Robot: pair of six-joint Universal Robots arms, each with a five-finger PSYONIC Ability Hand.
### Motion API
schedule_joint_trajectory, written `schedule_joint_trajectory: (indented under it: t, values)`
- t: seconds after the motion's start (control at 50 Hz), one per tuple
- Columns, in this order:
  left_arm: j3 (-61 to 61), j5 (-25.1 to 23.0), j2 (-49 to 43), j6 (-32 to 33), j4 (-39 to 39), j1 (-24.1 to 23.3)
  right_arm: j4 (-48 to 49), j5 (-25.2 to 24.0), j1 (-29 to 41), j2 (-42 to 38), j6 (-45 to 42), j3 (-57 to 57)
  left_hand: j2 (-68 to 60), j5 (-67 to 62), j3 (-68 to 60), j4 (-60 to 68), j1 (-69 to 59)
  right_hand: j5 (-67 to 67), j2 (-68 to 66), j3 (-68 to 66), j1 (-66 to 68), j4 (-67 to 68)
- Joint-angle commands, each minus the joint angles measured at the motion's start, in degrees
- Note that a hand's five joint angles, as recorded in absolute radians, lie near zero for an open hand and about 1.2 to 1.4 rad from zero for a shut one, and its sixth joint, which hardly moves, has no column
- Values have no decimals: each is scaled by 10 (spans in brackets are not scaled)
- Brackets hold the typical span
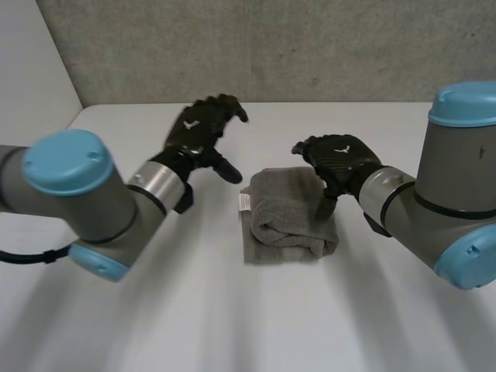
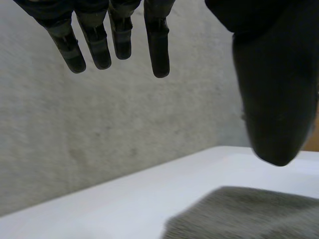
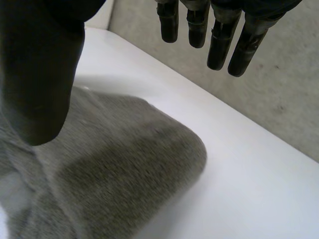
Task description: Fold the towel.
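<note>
A grey towel (image 1: 287, 215) lies folded into a thick bundle in the middle of the white table (image 1: 232, 310), with a small white label on its left edge. My left hand (image 1: 200, 133) hovers above the table just left of the towel, fingers (image 2: 159, 45) relaxed and holding nothing. My right hand (image 1: 339, 161) hangs over the towel's far right corner, fingers (image 3: 219, 45) straight and spread, thumb (image 3: 40, 89) close above the cloth, not gripping it. The towel (image 3: 114, 174) lies under the right palm, and its edge (image 2: 249, 214) sits below the left thumb.
A grey concrete wall (image 1: 271, 46) runs behind the table's far edge. Bare white tabletop surrounds the towel on every side. Both forearms reach in from the left and right sides.
</note>
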State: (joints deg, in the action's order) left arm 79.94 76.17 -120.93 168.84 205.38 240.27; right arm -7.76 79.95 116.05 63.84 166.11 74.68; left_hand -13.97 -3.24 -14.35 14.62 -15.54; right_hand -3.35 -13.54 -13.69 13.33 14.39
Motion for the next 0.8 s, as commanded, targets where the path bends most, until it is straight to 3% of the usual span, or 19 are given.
schedule_joint_trajectory:
  t: [0.02,0.28,0.52,0.8]
  values:
    - [-78,-1,-83,0,-28,-44,36,1,-29,-61,0,-6,21,13,25,-27,36,33,35,37,-33,-44]
    - [-85,0,-151,3,-50,-57,36,-6,-43,-156,30,-58,21,13,25,-27,36,33,35,37,-33,-44]
    - [20,-1,-105,10,-40,-51,33,-28,-43,-159,35,-60,21,13,25,-27,36,33,35,37,-33,-44]
    - [5,5,-83,6,-39,-45,3,-36,-35,-152,33,-62,21,13,25,-27,36,33,35,37,-33,-44]
